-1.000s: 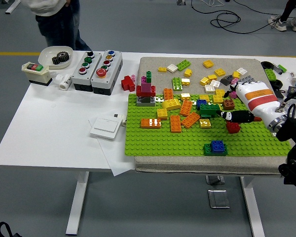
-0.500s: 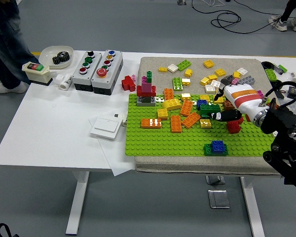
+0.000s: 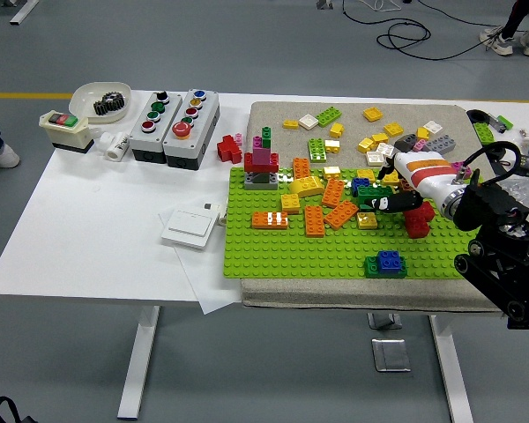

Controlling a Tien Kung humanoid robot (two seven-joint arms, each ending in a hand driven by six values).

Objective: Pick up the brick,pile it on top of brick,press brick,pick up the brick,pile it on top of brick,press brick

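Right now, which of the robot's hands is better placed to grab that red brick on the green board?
The right hand, probably: it hovers right beside the red brick on the green baseplate. No left hand shows in the picture at all.

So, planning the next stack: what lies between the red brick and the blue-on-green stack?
Head view: only bare green baseplate between red brick and blue-on-green stack.

Bricks spread over a baseplate on the table's right half

The baseplate (image 3: 335,251) lies on a mat (image 3: 353,115); a two-brick stack (image 3: 385,263) sits near its front edge, loose bricks (image 3: 322,207) behind it; left of the mat stand two button boxes (image 3: 174,115), a bowl (image 3: 97,95) further left, a wall switch (image 3: 190,227) in front
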